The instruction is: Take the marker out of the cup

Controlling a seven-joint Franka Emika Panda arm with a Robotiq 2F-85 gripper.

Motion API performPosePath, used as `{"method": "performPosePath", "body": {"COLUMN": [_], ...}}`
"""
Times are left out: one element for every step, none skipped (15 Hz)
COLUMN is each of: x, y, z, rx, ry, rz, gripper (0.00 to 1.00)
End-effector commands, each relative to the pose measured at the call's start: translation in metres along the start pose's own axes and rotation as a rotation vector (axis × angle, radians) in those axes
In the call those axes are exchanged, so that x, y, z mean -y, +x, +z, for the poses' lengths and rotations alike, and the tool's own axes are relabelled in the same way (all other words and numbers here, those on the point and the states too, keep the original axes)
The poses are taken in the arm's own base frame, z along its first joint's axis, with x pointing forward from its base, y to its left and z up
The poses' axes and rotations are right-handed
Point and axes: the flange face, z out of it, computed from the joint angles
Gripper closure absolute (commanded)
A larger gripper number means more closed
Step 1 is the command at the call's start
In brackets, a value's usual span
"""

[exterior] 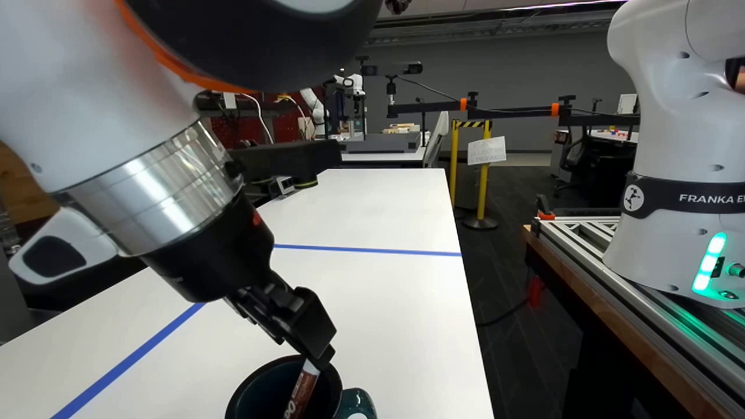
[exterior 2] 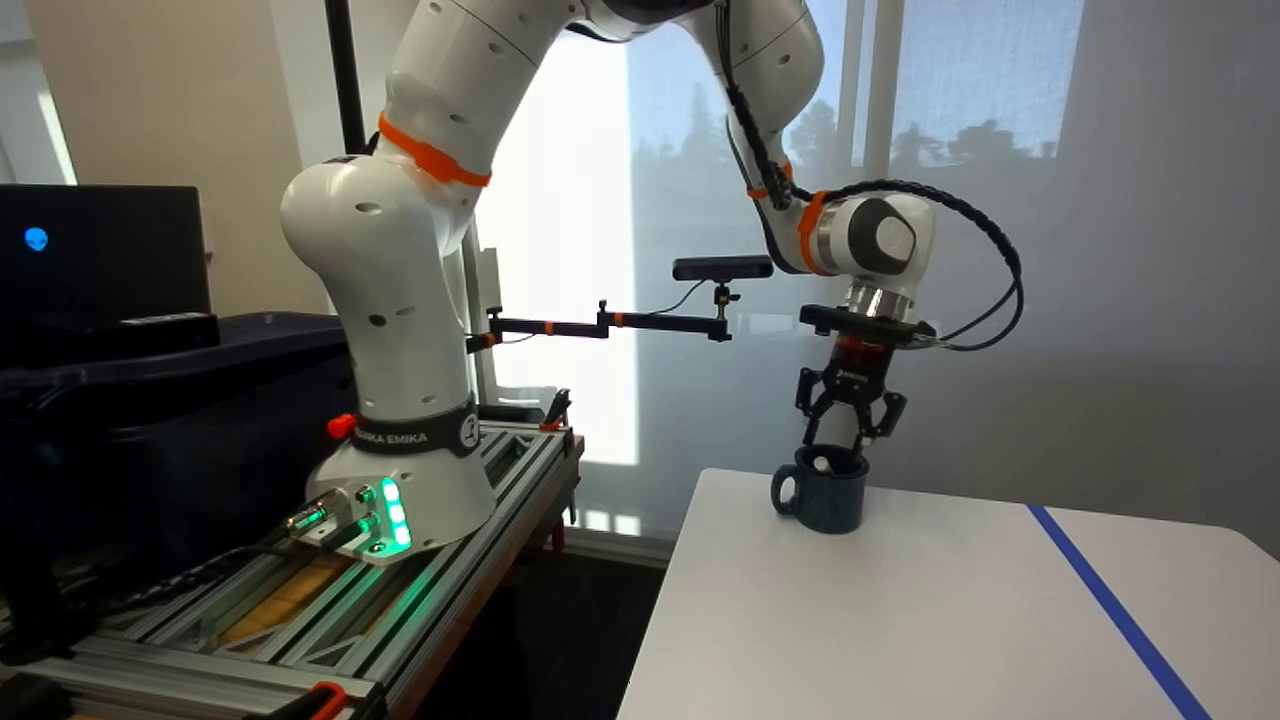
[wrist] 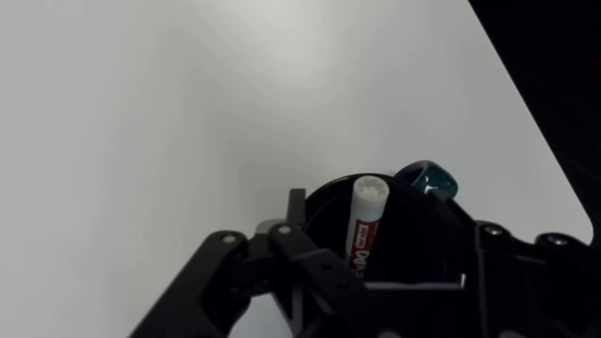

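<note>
Leaning inside the cup (exterior 2: pixel 835 505): marker (wrist: pixel 365 225), lower end out of sight in every view.
White end (exterior 2: pixel 822 465): up by the cup's rim; all of the marker that shows in an exterior view.
Gripper (exterior 2: pixel 832 447): at the cup's mouth, fingers spread, marker between them in the wrist view; contact with the rim, cannot tell.
Red label (exterior: pixel 304 385): within the cup; cut off in an exterior view along with the cup's base, plainer from the wrist.
Handle (exterior 2: pixel 777 494): cup's side, full loop in an exterior view.
</note>
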Motion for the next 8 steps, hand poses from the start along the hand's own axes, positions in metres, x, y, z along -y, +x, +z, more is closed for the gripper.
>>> {"method": "performPosePath", "body": {"x": [-0.002,-0.001,0.0,0.0,0.001,0.001,0.001,0.001], "y": [0.012,0.015,0.018,0.02,0.022,0.024,0.026,0.027], "z": [0.006,0.009,0.01,0.011,0.012,0.012,0.012,0.013], "rx": [0.029,0.033,0.034,0.035,0.037,0.037,0.038,0.038], "ry": [0.009,0.009,0.009,0.012,0.012,0.011,0.012,0.013], "rz": [0.013,0.015,0.016,0.018,0.021,0.023,0.023,0.024], "gripper": [0.63,0.7,0.66,0.67,0.65,0.64,0.66,0.66]}}
